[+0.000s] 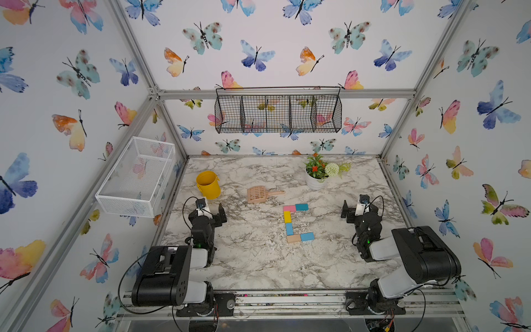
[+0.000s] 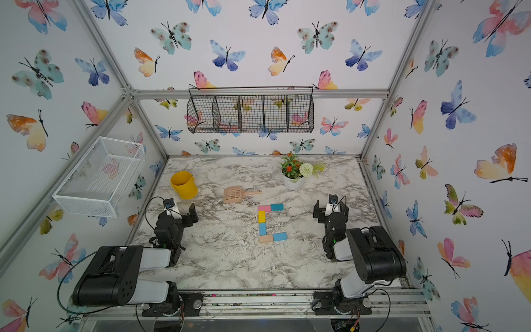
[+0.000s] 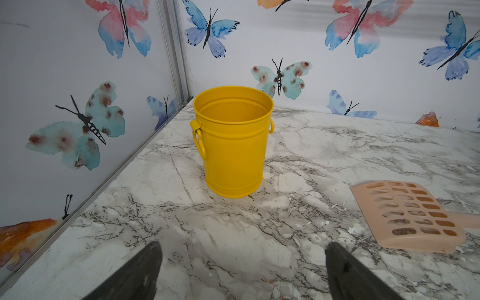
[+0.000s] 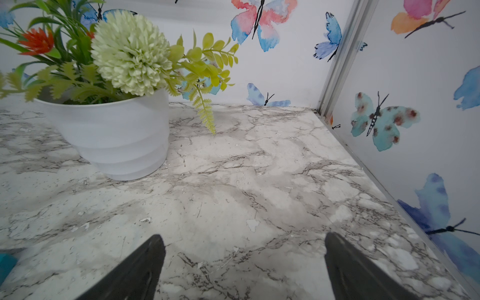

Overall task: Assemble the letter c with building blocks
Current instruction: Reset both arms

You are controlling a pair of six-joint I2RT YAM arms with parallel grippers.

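Six building blocks lie end to end on the marble table as the letter c [image 1: 289, 229]. Pink [image 1: 289, 208] and teal [image 1: 301, 207] form the far arm. Yellow [image 1: 287, 217] and light blue [image 2: 262, 228] make the spine. Tan [image 1: 293, 238] and another light blue [image 1: 307, 236] form the near arm. My left gripper [image 1: 210, 212] stands open and empty well to the left of them, facing the yellow bucket [image 3: 232, 140]. My right gripper [image 1: 357, 208] is open and empty to their right. A teal sliver [image 4: 5, 262] shows at the edge of the right wrist view.
A peach slotted scoop [image 1: 260, 194] lies just beyond the blocks. A white flower pot [image 1: 314, 181] stands at the back right. A white mesh basket [image 1: 135, 178] hangs on the left wall and a black wire basket [image 1: 277, 113] on the back wall.
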